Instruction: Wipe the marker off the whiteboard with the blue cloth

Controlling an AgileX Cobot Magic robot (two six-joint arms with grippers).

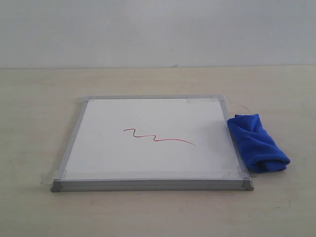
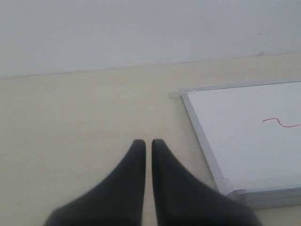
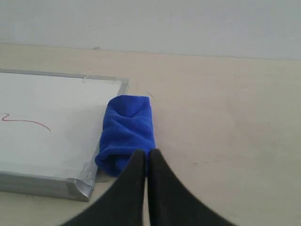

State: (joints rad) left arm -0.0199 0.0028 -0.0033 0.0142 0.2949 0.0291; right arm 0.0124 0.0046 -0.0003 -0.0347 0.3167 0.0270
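Note:
The whiteboard (image 1: 148, 163) lies flat on the table, grey frame around it, with a thin red wavy marker line (image 1: 158, 137) near its middle. The blue cloth (image 1: 256, 142) is a bunched roll lying against the board's right frame edge. Neither gripper shows in the exterior view. In the left wrist view my left gripper (image 2: 147, 143) is shut with nothing in it, over bare table beside the whiteboard (image 2: 244, 141) and its marker line (image 2: 282, 123). In the right wrist view my right gripper (image 3: 146, 153) is shut and empty, its tips well above the table and not yet near the blue cloth (image 3: 128, 127) beside the whiteboard (image 3: 51, 141).
The table (image 1: 39, 98) is pale wood-coloured and runs back to a plain white wall (image 1: 158, 29). Clear tape holds the board's corners to the table.

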